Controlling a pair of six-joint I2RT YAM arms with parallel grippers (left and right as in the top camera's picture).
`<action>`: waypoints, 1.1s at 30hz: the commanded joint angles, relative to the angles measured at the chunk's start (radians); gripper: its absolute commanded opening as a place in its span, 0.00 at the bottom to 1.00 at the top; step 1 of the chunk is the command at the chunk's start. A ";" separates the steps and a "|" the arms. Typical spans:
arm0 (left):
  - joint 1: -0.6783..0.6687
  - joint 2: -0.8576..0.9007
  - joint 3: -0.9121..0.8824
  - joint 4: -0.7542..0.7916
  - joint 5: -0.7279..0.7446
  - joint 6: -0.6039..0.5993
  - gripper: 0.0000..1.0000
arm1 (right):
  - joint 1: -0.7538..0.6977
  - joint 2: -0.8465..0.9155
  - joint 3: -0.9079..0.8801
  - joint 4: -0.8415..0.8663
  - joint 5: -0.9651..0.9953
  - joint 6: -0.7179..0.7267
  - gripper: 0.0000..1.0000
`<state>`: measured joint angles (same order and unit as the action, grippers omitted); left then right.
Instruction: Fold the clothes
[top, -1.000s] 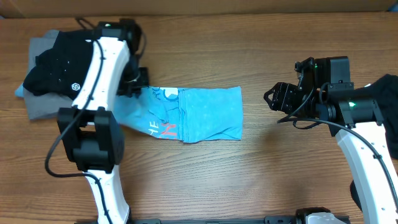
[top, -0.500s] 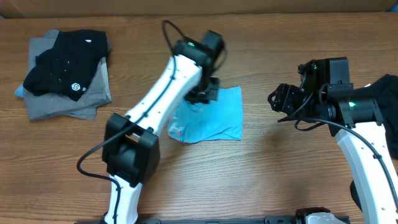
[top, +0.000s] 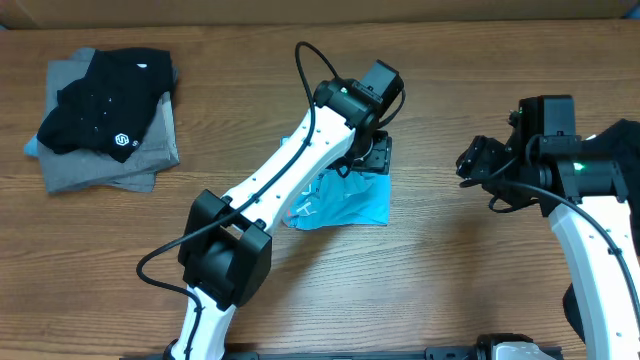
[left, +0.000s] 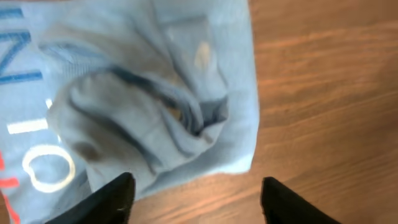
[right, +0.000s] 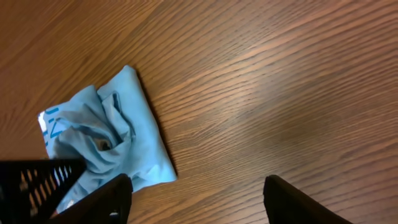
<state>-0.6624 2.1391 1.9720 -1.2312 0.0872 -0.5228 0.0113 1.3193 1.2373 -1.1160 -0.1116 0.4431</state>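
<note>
The light blue T-shirt (top: 340, 205) lies bunched and folded over itself at mid-table, white and red lettering showing on its left part (left: 37, 168). My left gripper (top: 378, 158) hovers over the shirt's right edge, open, its fingertips (left: 118, 193) apart with only wood and the cloth's hem (left: 236, 155) between them. My right gripper (top: 470, 165) stands open to the right of the shirt, apart from it, nothing between its fingers (right: 112, 199). In the right wrist view the shirt (right: 118, 137) lies at the lower left.
A black shirt (top: 105, 105) lies on a folded grey one (top: 135, 165) at the table's far left. Dark cloth (top: 622, 140) shows at the right edge behind my right arm. Bare wood lies between the blue shirt and the right gripper.
My left gripper carried the blue shirt's left part rightward over the rest, then opened and let it go. The right gripper shifted slightly to the right.
</note>
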 joint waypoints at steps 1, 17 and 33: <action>0.018 -0.023 0.025 -0.058 -0.026 0.000 0.64 | -0.007 -0.010 0.013 0.003 0.005 -0.035 0.72; 0.244 0.064 -0.070 -0.028 0.014 0.105 0.04 | -0.007 -0.010 0.013 0.011 -0.002 -0.076 0.73; -0.062 0.088 -0.116 0.033 0.223 0.180 0.04 | -0.007 -0.010 0.013 0.010 -0.005 -0.073 0.73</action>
<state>-0.6888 2.2498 1.8156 -1.1721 0.2878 -0.3676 0.0078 1.3193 1.2373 -1.1122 -0.1154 0.3759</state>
